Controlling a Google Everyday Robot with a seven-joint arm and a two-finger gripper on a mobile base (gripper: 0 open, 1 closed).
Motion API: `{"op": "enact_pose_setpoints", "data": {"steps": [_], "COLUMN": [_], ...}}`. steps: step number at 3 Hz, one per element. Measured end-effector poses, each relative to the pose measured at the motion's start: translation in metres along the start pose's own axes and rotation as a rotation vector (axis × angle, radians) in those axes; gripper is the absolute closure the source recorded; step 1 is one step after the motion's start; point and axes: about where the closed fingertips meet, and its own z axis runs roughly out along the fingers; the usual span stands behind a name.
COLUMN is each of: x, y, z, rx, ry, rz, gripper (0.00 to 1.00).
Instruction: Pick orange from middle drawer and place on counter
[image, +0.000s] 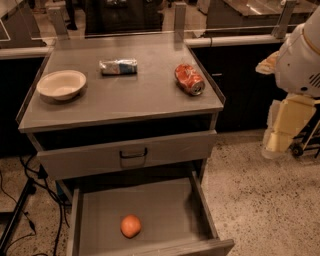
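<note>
The orange (131, 226) lies on the floor of the open middle drawer (200, 210), left of centre and near its front wall. The drawer is pulled out below a closed drawer front with a dark loop handle (133, 155). The counter (135, 92) is the grey top of the cabinet above. My gripper (281, 127), a cream-coloured piece under the white arm body (302, 55), hangs off to the right of the cabinet, higher than the counter. It is well away from the orange and holds nothing I can see.
On the counter stand a white bowl (61, 84) at the left, a crumpled packet (118, 66) at the back middle and a red-orange soda can (189, 79) lying on its side at the right. Cables (22, 200) run along the floor on the left. Speckled floor lies to the right.
</note>
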Motion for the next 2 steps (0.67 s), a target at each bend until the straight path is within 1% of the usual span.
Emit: {"op": "enact_pose_setpoints", "data": {"steps": [1,2], "x": [-0.035,-0.058], "y": [0.004,0.012], "z": [0.022,0.038], "rx": [-0.041,-0.105], "ry": [-0.026,-0.076], "rz": [-0.117,-0.171], "gripper": [0.0,0.0]}}
